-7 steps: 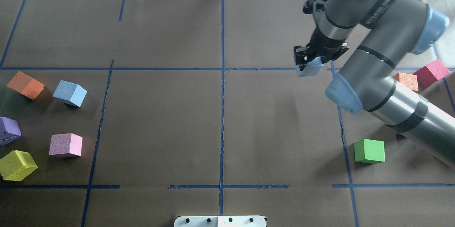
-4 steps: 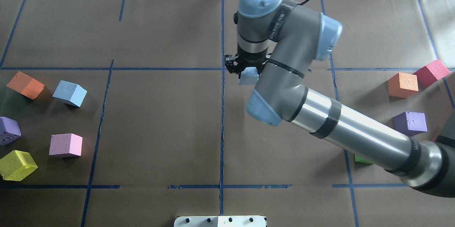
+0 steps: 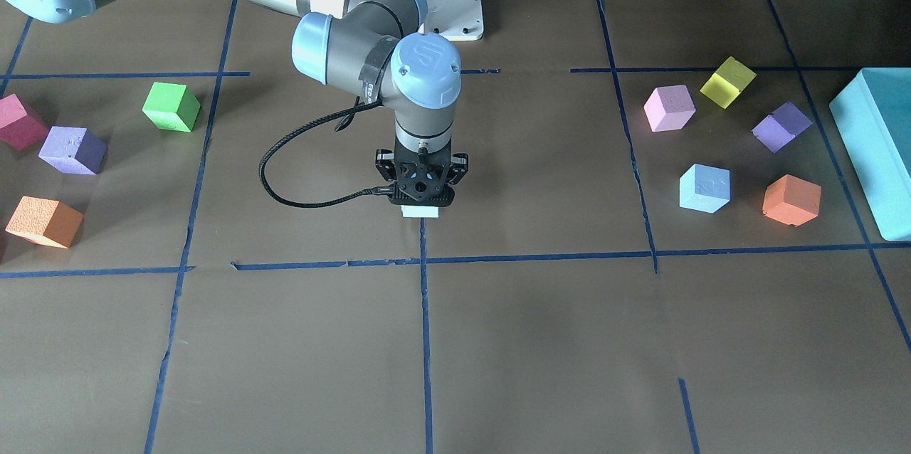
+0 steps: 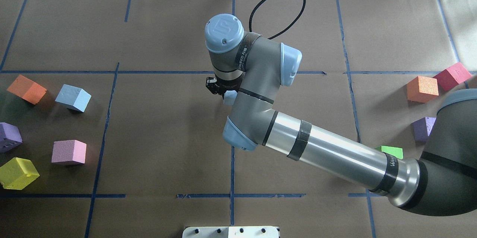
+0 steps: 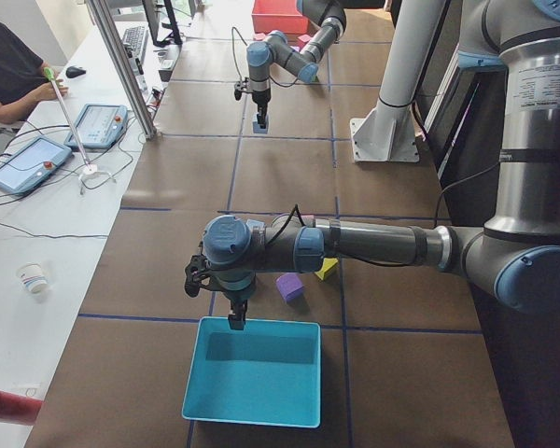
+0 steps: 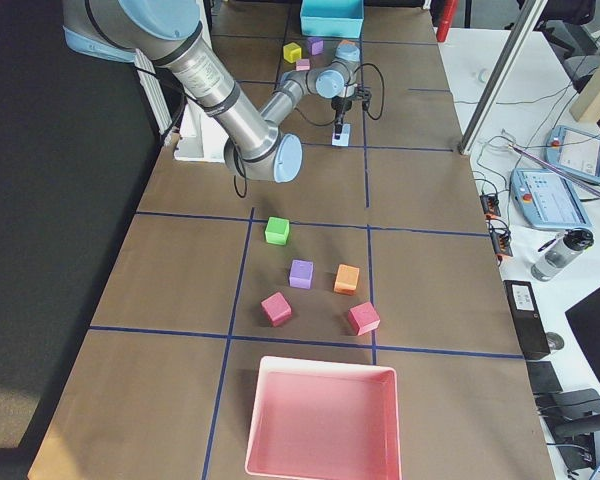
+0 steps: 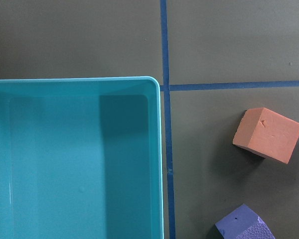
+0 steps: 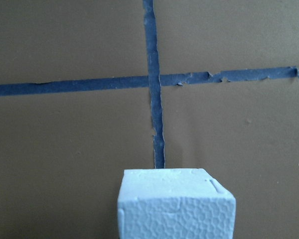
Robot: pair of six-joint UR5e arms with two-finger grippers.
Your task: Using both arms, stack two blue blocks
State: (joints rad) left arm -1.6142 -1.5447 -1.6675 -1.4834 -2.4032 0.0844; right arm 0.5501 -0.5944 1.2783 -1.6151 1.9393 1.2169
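Observation:
My right gripper (image 3: 420, 192) is shut on one pale blue block (image 3: 420, 211) and holds it low over the tape line at the table's centre. This block fills the bottom of the right wrist view (image 8: 175, 204) and peeks out under the wrist in the overhead view (image 4: 230, 97). The other blue block (image 4: 73, 97) lies on the table at the left, but at the right in the front view (image 3: 704, 188). My left gripper (image 5: 235, 317) hangs over the rim of the teal box (image 5: 252, 378). I cannot tell whether it is open or shut.
Orange (image 4: 27, 89), purple (image 4: 9, 137), pink (image 4: 69, 152) and yellow (image 4: 18, 172) cubes lie around the left blue block. Orange (image 4: 422, 88), red (image 4: 451, 75), purple (image 4: 424, 128) and green (image 4: 391, 151) cubes lie at the right. A pink tray (image 6: 320, 420) stands beyond them.
My right arm has swung from the right side of the table to the centre line, carrying the blue block and lowering it. The cubes on the left have not moved.

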